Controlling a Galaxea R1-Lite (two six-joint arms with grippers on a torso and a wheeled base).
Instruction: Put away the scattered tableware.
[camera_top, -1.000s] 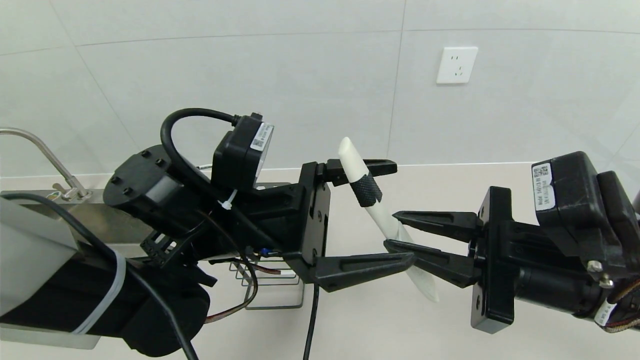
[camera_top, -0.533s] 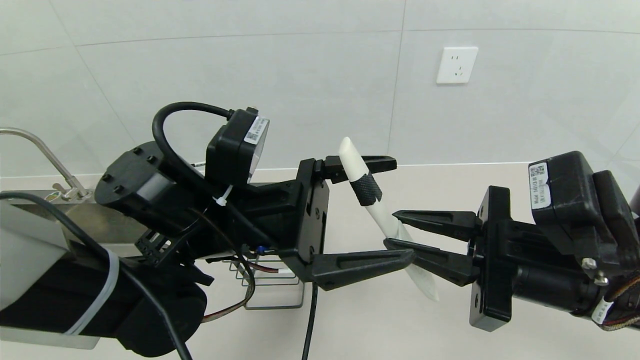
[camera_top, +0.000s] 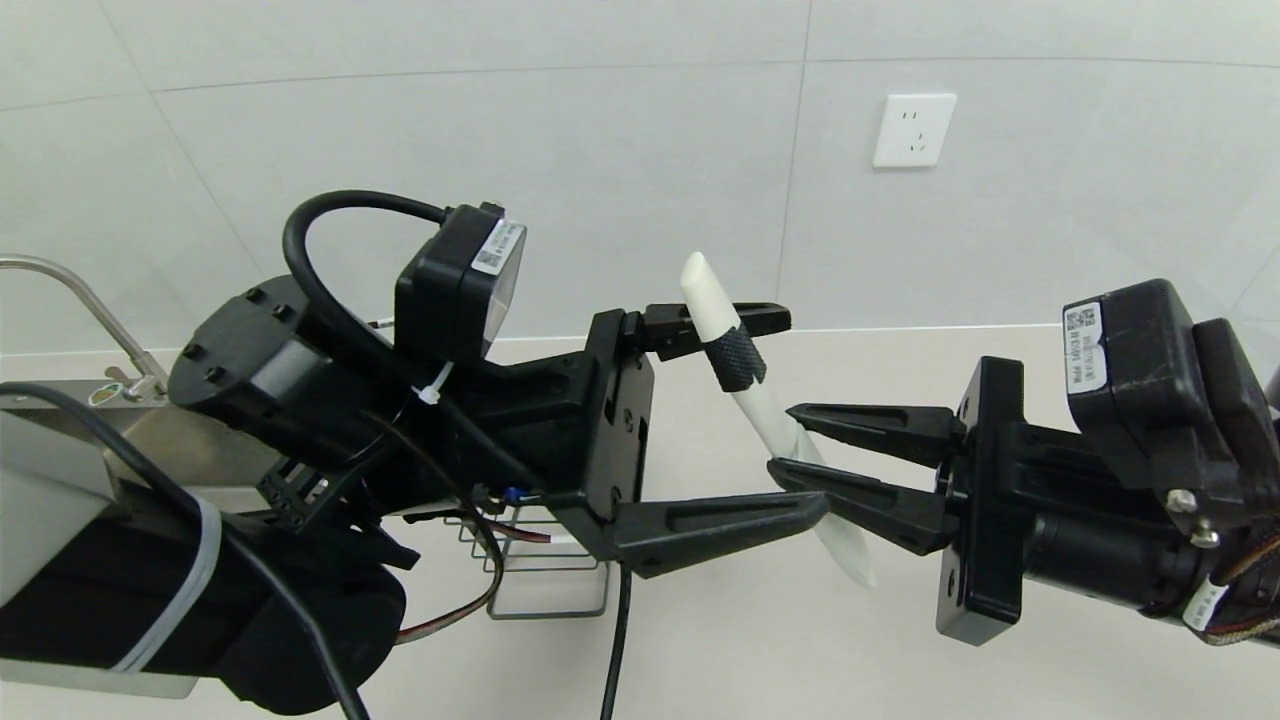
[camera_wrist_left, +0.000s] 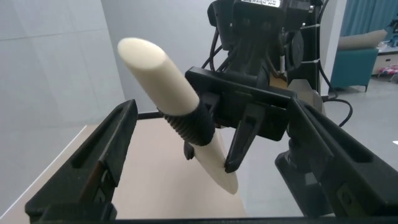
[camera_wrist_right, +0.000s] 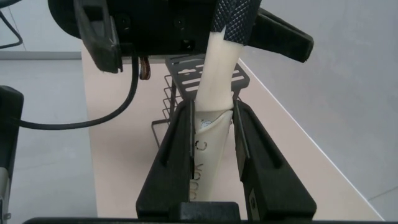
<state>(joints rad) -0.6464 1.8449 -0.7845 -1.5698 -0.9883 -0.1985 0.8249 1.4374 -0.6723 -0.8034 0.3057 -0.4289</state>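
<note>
A white utensil (camera_top: 762, 418) with a black knurled band (camera_top: 735, 358) hangs tilted in the air above the counter. My right gripper (camera_top: 782, 440) is shut on its lower white part, seen clamped between the two fingers (camera_wrist_right: 180, 143) in the right wrist view. My left gripper (camera_top: 807, 412) stands open around the utensil (camera_wrist_left: 165, 74). Its upper finger (camera_top: 720, 320) lies beside the band and its lower finger (camera_top: 720, 520) is well below. The jaws are wide apart and do not press the utensil. The right gripper (camera_wrist_left: 239, 140) shows beyond the utensil in the left wrist view.
A wire rack (camera_top: 545, 570) stands on the beige counter (camera_top: 760, 650) under my left arm; it shows as the rack (camera_wrist_right: 180, 78) behind the utensil. A faucet (camera_top: 90, 300) and steel sink edge (camera_top: 200, 440) lie at the left. The tiled wall carries a socket (camera_top: 913, 130).
Both arms and the utensil have risen slightly. The left wrist has drifted a little to the left. The right gripper stays shut on the utensil and the left stays open.
</note>
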